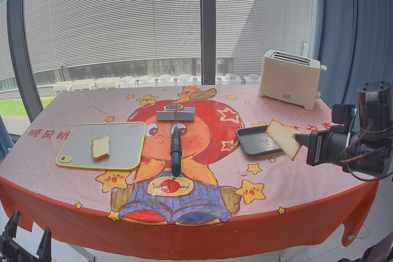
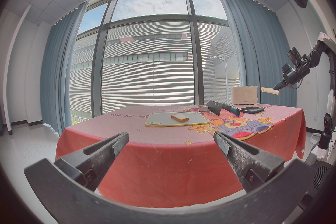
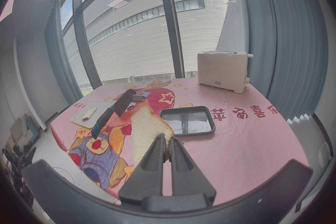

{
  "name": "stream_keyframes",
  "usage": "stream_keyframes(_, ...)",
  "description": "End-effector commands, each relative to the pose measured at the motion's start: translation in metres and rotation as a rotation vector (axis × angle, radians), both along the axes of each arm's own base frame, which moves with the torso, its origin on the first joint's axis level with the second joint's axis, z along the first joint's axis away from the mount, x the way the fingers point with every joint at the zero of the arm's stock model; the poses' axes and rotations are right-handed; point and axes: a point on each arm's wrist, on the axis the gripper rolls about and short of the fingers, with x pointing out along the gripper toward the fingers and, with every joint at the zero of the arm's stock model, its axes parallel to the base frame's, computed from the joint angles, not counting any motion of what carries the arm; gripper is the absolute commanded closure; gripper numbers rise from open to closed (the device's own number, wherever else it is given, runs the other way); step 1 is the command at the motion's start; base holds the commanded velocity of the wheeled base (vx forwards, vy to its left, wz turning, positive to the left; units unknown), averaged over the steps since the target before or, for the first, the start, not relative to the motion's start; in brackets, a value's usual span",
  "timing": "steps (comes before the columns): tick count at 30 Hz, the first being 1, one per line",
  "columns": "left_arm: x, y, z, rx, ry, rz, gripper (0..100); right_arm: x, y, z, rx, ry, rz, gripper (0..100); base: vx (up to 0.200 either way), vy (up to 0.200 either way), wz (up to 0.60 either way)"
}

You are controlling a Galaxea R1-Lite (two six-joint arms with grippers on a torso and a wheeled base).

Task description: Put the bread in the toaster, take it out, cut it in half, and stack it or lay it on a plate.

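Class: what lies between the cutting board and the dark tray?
The knife, propped on its holder, between cutting board and tray; the head view shows it.

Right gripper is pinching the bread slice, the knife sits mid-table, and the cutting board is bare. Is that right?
Not quite. The cutting board isn't bare: the head view shows a small piece of bread lying on it. The rest is right: the right gripper is shut on the bread slice and the knife sits mid-table.

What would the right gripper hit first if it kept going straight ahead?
The right gripper, shut on the bread, slants down over the tray. It would likely meet the tray or tablecloth just beyond, short of the knife; depth is unclear.
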Motion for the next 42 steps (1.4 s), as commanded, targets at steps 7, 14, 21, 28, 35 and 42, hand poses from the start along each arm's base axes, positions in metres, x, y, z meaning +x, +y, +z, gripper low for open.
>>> stream_keyframes(7, 0.0, 0.0, -0.005, 0.002, 0.001, -0.004, 0, 0.035, 0.01, -0.013, 0.075, 0.082, -0.112, 100, 0.0, 0.0, 0.0)
stream_keyframes(14, 0.0, 0.0, -0.005, 0.002, 0.001, -0.004, 0, 0.051, 0.006, -0.024, 0.06, 0.115, -0.153, 100, 0.0, 0.0, 0.0)
stream_keyframes(21, 0.0, 0.0, -0.005, 0.002, 0.001, -0.004, 0, 0.061, 0.004, -0.036, 0.04, 0.151, -0.178, 100, 0.0, 0.0, 0.0)
stream_keyframes(28, 0.0, 0.0, -0.005, 0.002, 0.001, -0.004, 0, 0.067, 0.003, -0.042, 0.032, 0.168, -0.193, 100, 0.0, 0.0, 0.0)
stream_keyframes(35, 0.0, 0.0, -0.005, 0.002, 0.001, -0.004, 0, 0.077, 0.005, -0.054, 0.031, 0.204, -0.227, 100, 0.0, 0.0, 0.0)
stream_keyframes(42, 0.0, 0.0, -0.005, 0.002, 0.001, -0.004, 0, 0.08, 0.007, -0.059, 0.024, 0.217, -0.229, 100, 0.0, 0.0, 0.0)
